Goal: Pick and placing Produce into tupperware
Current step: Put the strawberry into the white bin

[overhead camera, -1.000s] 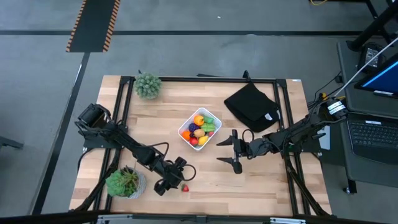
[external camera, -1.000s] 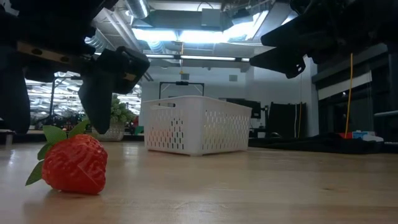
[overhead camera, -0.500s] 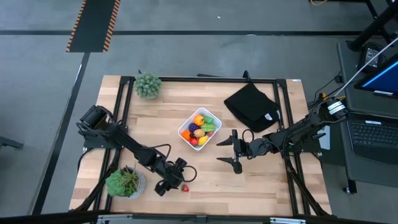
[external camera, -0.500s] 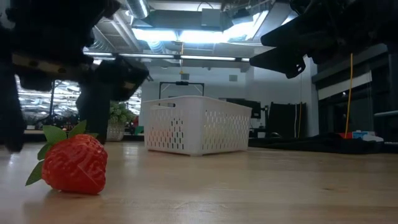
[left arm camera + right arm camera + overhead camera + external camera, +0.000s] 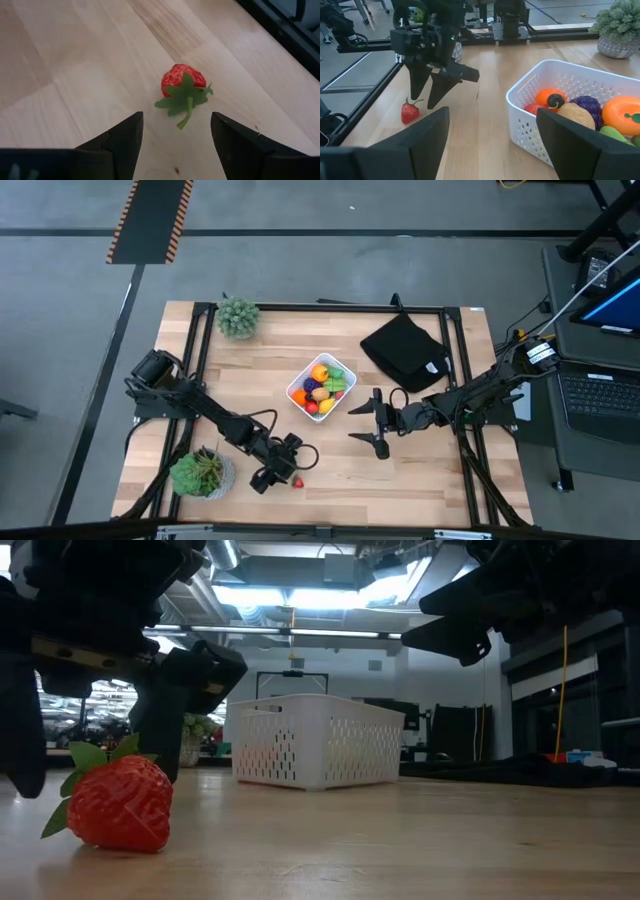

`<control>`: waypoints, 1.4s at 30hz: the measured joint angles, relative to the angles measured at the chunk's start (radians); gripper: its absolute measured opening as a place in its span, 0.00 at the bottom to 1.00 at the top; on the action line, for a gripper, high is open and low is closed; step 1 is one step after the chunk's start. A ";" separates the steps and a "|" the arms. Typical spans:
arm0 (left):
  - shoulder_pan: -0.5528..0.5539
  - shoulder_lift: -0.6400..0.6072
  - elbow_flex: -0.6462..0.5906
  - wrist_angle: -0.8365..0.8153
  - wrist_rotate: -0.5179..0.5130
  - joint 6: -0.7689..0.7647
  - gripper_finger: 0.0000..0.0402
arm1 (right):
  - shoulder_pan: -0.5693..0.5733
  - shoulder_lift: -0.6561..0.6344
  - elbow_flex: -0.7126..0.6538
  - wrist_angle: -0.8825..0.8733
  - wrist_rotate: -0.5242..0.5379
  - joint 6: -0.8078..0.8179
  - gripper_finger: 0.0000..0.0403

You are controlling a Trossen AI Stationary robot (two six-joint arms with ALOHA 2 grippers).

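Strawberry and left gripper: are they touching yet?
Apart. The left wrist view shows the strawberry lying on bare wood ahead of the open left gripper, with clear table between it and both fingers. The right wrist view agrees.

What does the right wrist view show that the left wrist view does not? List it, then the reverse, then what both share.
Only the right wrist view shows the white container with produce inside, a potted plant, and the whole left hand poised above the table. Only the left wrist view shows the strawberry's green leaves and stem close up, framed between that hand's open fingers. Both show the strawberry lying on the wooden table.
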State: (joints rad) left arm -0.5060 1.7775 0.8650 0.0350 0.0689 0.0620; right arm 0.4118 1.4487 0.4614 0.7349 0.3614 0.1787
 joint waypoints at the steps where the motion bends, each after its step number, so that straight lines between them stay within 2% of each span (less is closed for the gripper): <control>1: 0.000 0.000 0.000 0.000 0.000 0.000 0.56 | 0.000 0.000 0.000 0.000 0.000 0.000 0.74; 6: 0.000 0.000 0.000 0.003 0.000 0.000 0.50 | 0.000 0.000 0.000 -0.002 0.000 -0.003 0.74; 19: 0.000 0.000 0.000 0.003 0.000 -0.002 0.26 | 0.000 0.000 0.000 -0.005 0.000 -0.003 0.74; 35: 0.002 0.017 0.000 0.004 0.024 -0.030 0.06 | 0.000 0.000 0.000 -0.004 0.000 -0.001 0.74; 42: 0.002 0.018 0.000 0.005 0.023 -0.029 0.02 | 0.000 0.000 0.000 -0.004 0.000 -0.002 0.74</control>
State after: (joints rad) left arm -0.5045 1.7950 0.8654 0.0395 0.0917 0.0326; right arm 0.4118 1.4487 0.4614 0.7307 0.3614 0.1772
